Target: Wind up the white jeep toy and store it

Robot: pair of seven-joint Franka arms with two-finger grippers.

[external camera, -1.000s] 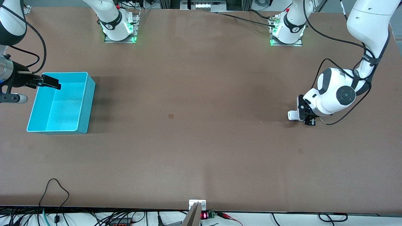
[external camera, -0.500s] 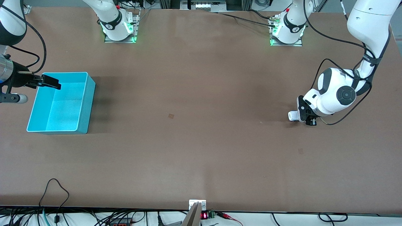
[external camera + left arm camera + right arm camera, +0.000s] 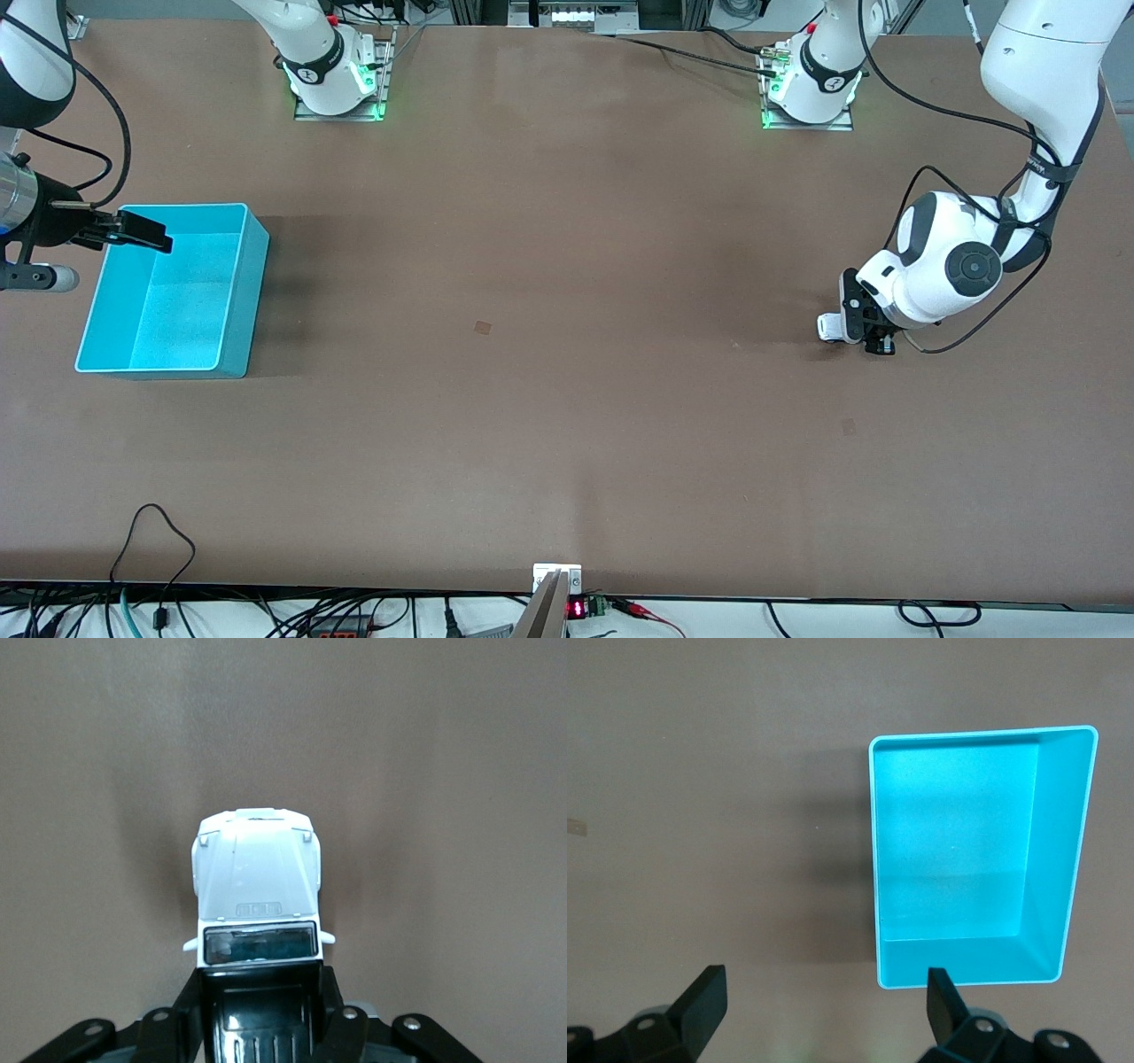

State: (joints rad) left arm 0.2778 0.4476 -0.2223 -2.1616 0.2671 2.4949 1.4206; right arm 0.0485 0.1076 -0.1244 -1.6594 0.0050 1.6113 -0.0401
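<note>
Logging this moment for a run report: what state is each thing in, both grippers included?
Small white jeep toy with black roof: on its wheels on the brown table, gripped at its rear section.
Open-topped teal plastic bin: upright at the right arm's end, nothing inside.
Left gripper: low at the table, shut on the jeep.
Right gripper: open, holding nothing, over the bin's rim; this arm waits.

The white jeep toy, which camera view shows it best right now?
The left wrist view: the white jeep toy fills the middle, hood and windshield plain, its black rear between the left end effector fingers. The front view shows only a small white bit beside that end effector, on the table. The right wrist view shows only the teal bin.
</note>
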